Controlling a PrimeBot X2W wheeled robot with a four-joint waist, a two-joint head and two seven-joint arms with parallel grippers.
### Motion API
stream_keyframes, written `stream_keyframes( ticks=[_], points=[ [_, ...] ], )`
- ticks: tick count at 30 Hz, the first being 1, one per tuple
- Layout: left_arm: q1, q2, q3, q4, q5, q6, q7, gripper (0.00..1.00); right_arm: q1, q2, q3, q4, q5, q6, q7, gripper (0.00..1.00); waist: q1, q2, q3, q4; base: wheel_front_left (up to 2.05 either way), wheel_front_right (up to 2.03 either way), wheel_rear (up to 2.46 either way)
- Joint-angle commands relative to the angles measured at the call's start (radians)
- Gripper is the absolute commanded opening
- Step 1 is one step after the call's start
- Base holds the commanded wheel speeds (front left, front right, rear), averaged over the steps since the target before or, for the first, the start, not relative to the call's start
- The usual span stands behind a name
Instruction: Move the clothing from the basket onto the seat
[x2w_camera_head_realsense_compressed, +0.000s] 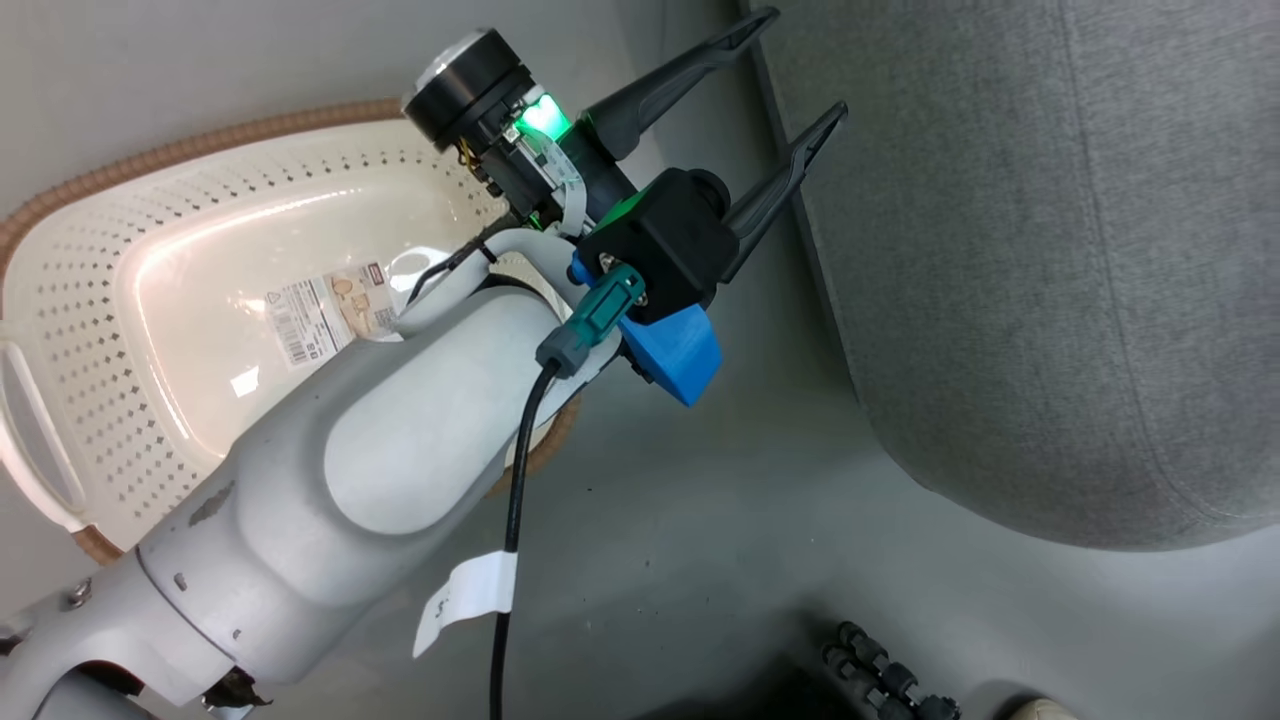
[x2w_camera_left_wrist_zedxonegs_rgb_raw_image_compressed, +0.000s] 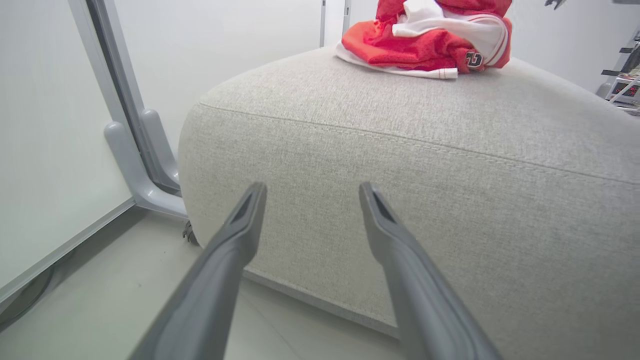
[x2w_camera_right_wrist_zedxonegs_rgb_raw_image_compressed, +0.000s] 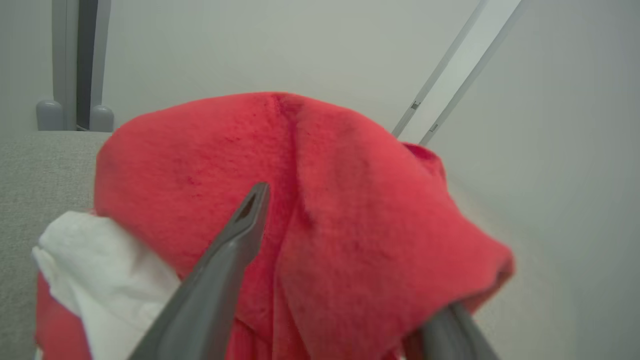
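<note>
head view: my left gripper (x2w_camera_head_realsense_compressed: 805, 62) is spread above the floor (x2w_camera_head_realsense_compressed: 700, 520), between the cream-white perforated plastic basket (x2w_camera_head_realsense_compressed: 90, 330) and the big grey fabric seat (x2w_camera_head_realsense_compressed: 1050, 300).
left wrist view: its fingers face the seat's side, and the bright red clothing with white trim (x2w_camera_left_wrist_zedxonegs_rgb_raw_image_compressed: 425, 47) lies on top of the seat.
right wrist view: my right gripper (x2w_camera_right_wrist_zedxonegs_rgb_raw_image_compressed: 312, 190) is spread, with red cloth draped over one finger.

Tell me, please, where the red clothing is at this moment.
In the left wrist view the clothing lies bunched on top of the seat, at the picture's top, right of centre, towards the seat's far edge.
</note>
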Motion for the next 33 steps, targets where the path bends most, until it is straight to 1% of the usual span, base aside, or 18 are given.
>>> stream_keyframes(
  ticks=[1, 5, 10, 13, 17, 20, 24, 28, 29, 30, 31, 33],
  points=[
    [0.006, -0.005, -0.003, 0.009, -0.006, 0.005, -0.014, 1.0, 0.043, 0.008, -0.009, -0.018, 0.013, 0.0, -0.001, 1.0, -0.0001, 0.0, -0.028, -0.004, 0.0, 0.0, 0.0],
    [0.024, -0.014, 0.001, 0.032, -0.023, 0.008, -0.038, 1.0, 0.136, 0.028, -0.026, -0.059, 0.01, 0.0, -0.001, 1.0, -0.0001, 0.0, -0.084, -0.007, 0.0, 0.0, 0.0],
    [0.061, -0.026, 0.023, 0.067, -0.053, 0.022, -0.073, 1.0, 0.219, 0.057, -0.014, -0.126, 0.005, 0.0, -0.001, 1.0, -0.0001, 0.0, -0.175, -0.003, 0.0, 0.0, 0.0],
    [0.095, -0.034, 0.048, 0.089, -0.077, 0.035, -0.09, 1.0, 0.255, 0.078, 0.008, -0.188, -0.001, 0.0, -0.001, 1.0, -0.0001, 0.0, -0.235, 0.012, 0.0, 0.0, 0.0],
    [0.141, -0.035, 0.101, 0.115, -0.108, 0.054, -0.1, 1.0, 0.3, 0.109, 0.074, -0.262, -0.021, 0.0, -0.001, 1.0, -0.0001, 0.0, -0.312, 0.043, 0.0, 0.0, 0.0],
    [0.183, -0.037, 0.174, 0.086, -0.116, 0.073, -0.1, 1.0, 0.322, 0.127, 0.141, -0.302, -0.029, 0.0, 0.0, 1.0, -0.0001, 0.0, -0.358, 0.07, 0.0, 0.0, 0.0],
    [0.257, -0.042, 0.284, 0.044, -0.101, 0.085, -0.101, 1.0, 0.338, 0.143, 0.236, -0.32, -0.036, 0.0, -0.001, 1.0, -0.0001, 0.0, -0.419, 0.109, 0.0, 0.0, 0.0],
    [0.345, -0.053, 0.4, 0.013, -0.077, 0.081, -0.101, 1.0, 0.358, 0.161, 0.323, -0.313, -0.034, 0.0, -0.001, 1.0, -0.0001, 0.0, -0.477, 0.149, 0.0, 0.0, 0.0],
    [0.345, -0.053, 0.4, 0.013, -0.077, 0.081, -0.101, 1.0, 0.358, 0.161, 0.323, -0.313, -0.034, 0.0, -0.001, 1.0, -0.0001, 0.0, -0.477, 0.149, 0.0, 0.0, 0.0],
    [0.369, -0.057, 0.43, 0.006, -0.07, 0.079, -0.101, 1.0, 0.36, 0.166, 0.343, -0.308, -0.033, 0.0, -0.001, 1.0, -0.0001, 0.0, -0.491, 0.157, 0.0, 0.0, 0.0],
    [0.414, -0.068, 0.49, -0.008, -0.051, 0.073, -0.101, 1.0, 0.369, 0.177, 0.374, -0.3, -0.029, 0.0, -0.001, 1.0, -0.0001, 0.0, -0.519, 0.172, 0.0, 0.0, 0.0],
    [0.463, -0.08, 0.546, -0.021, -0.031, 0.064, -0.101, 1.0, 0.383, 0.191, 0.399, -0.29, -0.026, 0.0, -0.001, 1.0, -0.0001, 0.0, -0.545, 0.188, 0.0, 0.0, 0.0]
  ],
)
